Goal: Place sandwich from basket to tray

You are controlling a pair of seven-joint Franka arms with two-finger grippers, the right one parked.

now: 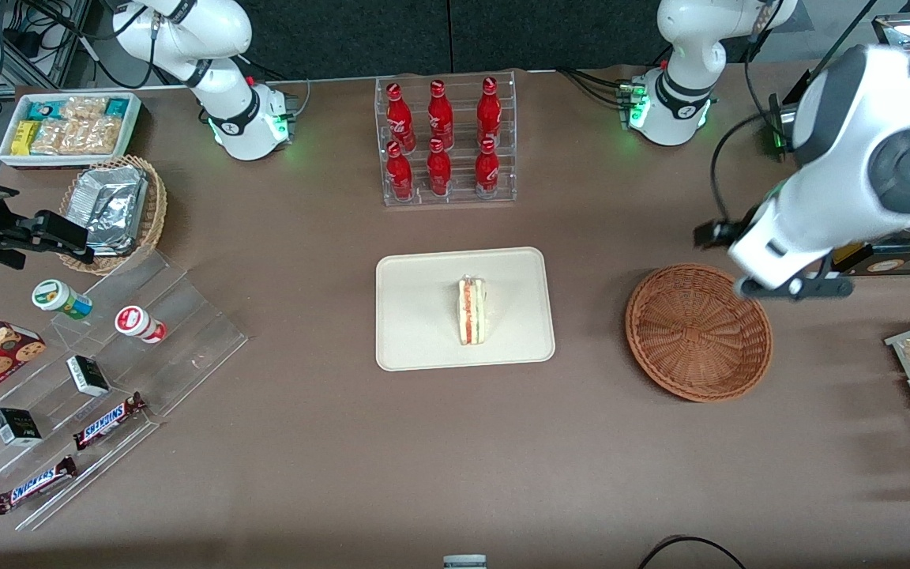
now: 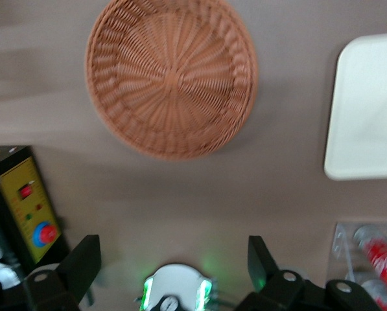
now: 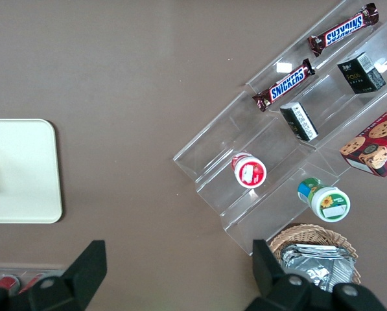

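Cream tray: flat cream-coloured rectangular tray with rounded corners and low rim (image 1: pixel 423 316) is lying near the middle of the brown table (image 1: pixel 305 442), long side running across the front view.
Sandwich: small triangular white-bread wedge with red, orange and green filling (image 1: pixel 472 310) is resting on the tray, near the middle of it, cut edge facing up, clear of the rim.
Basket: round shallow reddish-brown woven wicker basket (image 1: pixel 697 330) is sitting on the table beside the tray, toward the working arm's end, apart from the tray; nothing is lying in it, confirmed in the left wrist view (image 2: pixel 172 76).
Gripper: left arm's gripper (image 2: pixel 174 262) is hanging above the table just beside the basket's rim farthest from the front camera, not touching basket or tray; fingers (image 2: pixel 82 262) are standing wide apart, holding nothing.
Bottle rack: clear acrylic rack of six red bottles (image 1: pixel 445 141) is standing farther from the front camera than the tray.
Snack display: clear stepped acrylic stand with chocolate bars, small dark boxes and two cups (image 1: pixel 99 371) is sitting toward the parked arm's end.
Tan basket: lighter wicker basket with foil packets (image 1: pixel 115 209) is sitting next to that stand, farther from the front camera.
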